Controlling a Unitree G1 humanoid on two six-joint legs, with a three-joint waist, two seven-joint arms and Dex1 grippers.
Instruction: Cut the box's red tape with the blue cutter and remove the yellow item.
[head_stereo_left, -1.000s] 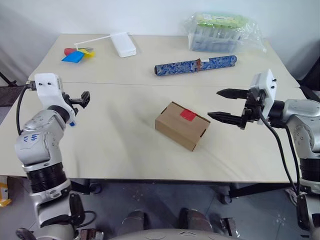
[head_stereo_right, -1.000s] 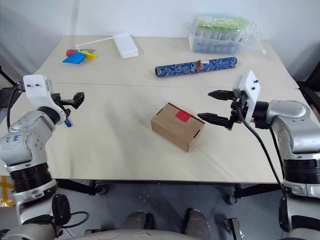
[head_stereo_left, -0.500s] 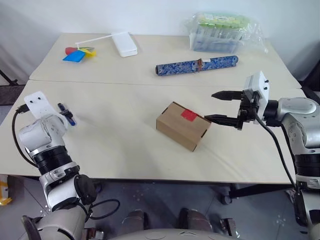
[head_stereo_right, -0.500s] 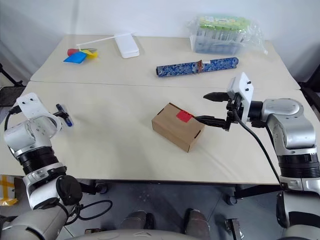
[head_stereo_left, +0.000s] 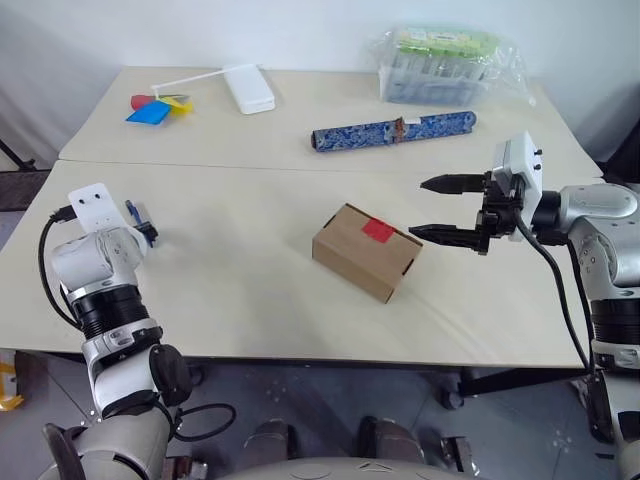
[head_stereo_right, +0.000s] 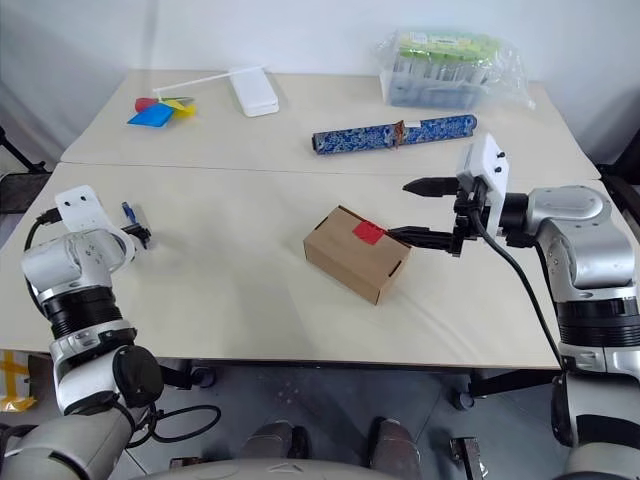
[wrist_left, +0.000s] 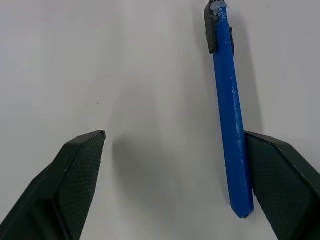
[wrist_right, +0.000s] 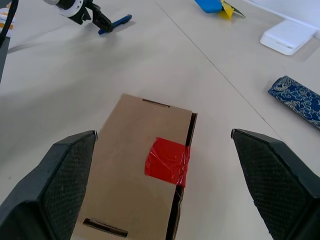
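The box (head_stereo_left: 365, 250), a small brown carton, lies in the middle of the table with the red tape (head_stereo_left: 377, 230) across its closed top flap. The blue cutter (wrist_left: 229, 100) lies flat on the table at the far left. My left gripper (wrist_left: 175, 145) hangs open over it, fingers apart, and the cutter rests just inside one finger (wrist_left: 280, 175). To the right of the box, my right gripper (head_stereo_left: 432, 208) stands open a little above the table, pointing at the box; in the right wrist view the tape (wrist_right: 167, 161) sits between its fingers. The yellow item is in view.
A long blue patterned roll (head_stereo_left: 392, 130) lies behind the box. At the back stand a clear tub in a plastic bag (head_stereo_left: 440, 65), a flat white case (head_stereo_left: 247, 88) and coloured paper scraps (head_stereo_left: 155, 107). The table's front edge (head_stereo_left: 300, 355) runs close below the box.
My left arm has swung down and tipped its gripper toward the table, so it now hangs over the cutter. The right gripper has stayed near the box.
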